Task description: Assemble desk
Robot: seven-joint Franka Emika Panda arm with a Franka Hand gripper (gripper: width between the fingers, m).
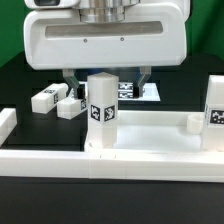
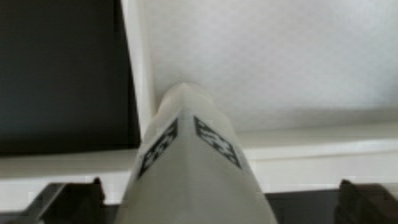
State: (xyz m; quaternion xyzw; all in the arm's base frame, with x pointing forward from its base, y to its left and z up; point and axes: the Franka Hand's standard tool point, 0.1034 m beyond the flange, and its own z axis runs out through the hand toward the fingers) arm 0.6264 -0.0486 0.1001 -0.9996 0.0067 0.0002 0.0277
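Note:
The white desk panel [image 1: 150,128] lies flat, with a round socket [image 1: 190,124] near its corner on the exterior view's right. A white tagged leg [image 1: 103,110] stands upright on the panel's near corner. My gripper [image 1: 107,80] hangs over it, its fingers open on either side of the leg's top. In the wrist view the leg [image 2: 192,150] rises between the dark fingertips [image 2: 71,200], with a gap on each side, and the panel [image 2: 267,70] lies below. A second leg [image 1: 215,108] stands upright at the exterior view's right. Two loose legs [image 1: 45,98] [image 1: 70,104] lie on the black table.
A long low white border bar [image 1: 110,165] runs along the front, and a short one [image 1: 6,124] stands at the exterior view's left. The marker board [image 1: 140,91] lies behind the gripper. The black table top [image 2: 63,80] shows beside the panel.

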